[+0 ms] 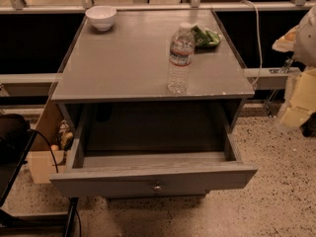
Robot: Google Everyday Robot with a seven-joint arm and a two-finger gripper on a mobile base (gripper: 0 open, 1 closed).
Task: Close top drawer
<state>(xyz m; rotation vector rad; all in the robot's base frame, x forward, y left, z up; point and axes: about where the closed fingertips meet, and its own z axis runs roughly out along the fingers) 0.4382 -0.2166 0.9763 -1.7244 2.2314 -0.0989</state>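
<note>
- Nearest, one top drawer (148,179) stands pulled out of the cabinet (123,63) toward the camera, low in the middle of the view
- Its long flat front runs left to right and faces the camera, with one small round knob (157,187) at its middle
- The gripper is at the right edge of the view, open, and the drawer lies below and to the left of it
- One cardboard box (42,164) sits on the speckled floor (276,181) left of the drawer
- On top of the cabinet, one water bottle (180,58) stands upright toward the right front
- Just behind the bottle lies one green packet (206,36), near the far right corner
- One white bowl (101,18) sits at the far left corner, well apart from the bottle
</note>
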